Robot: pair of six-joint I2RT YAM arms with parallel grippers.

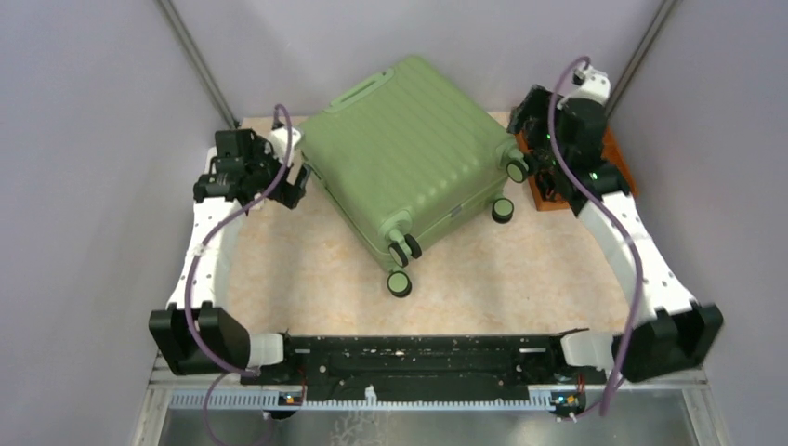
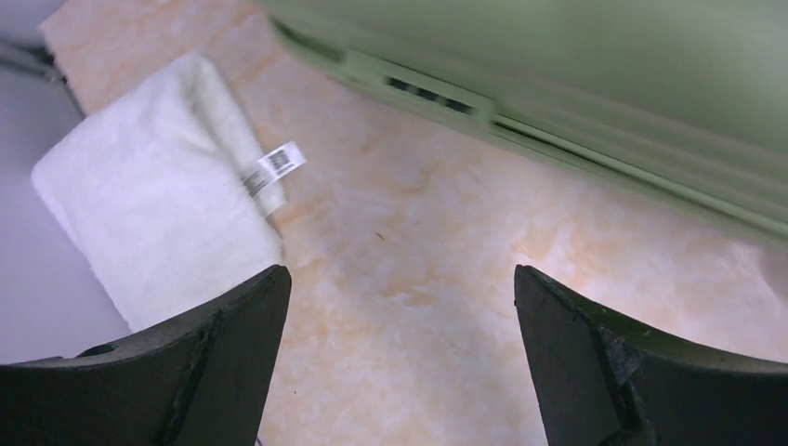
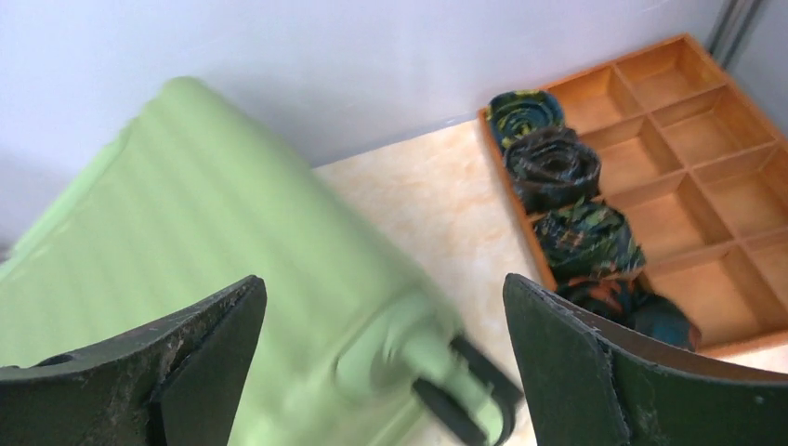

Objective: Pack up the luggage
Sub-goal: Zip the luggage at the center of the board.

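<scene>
The closed luggage (image 1: pixel 409 158) lies between the left gripper (image 2: pixel 400 362) and the right gripper (image 3: pixel 386 372), both with jaws spread and empty. A white towel (image 2: pixel 153 214) lies near the left one, and a tray (image 3: pixel 706 121) with rolled cloths (image 3: pixel 553 167) near the right.

The left arm (image 1: pixel 209 237) and the right arm (image 1: pixel 660 279) each begin in a black, blocky base joint, at about 8 and 4 o'clock of the top view. The long links are white with small dark holes, and the wrists are black. A purple cable (image 1: pixel 190 297) runs along each arm. Small green lights (image 1: pixel 592 174) glow on the right wrist. The left gripper (image 2: pixel 400 279) has smooth black wedge fingers (image 2: pixel 232 353). Those of the right gripper (image 3: pixel 386 288) are smooth and black too.
</scene>
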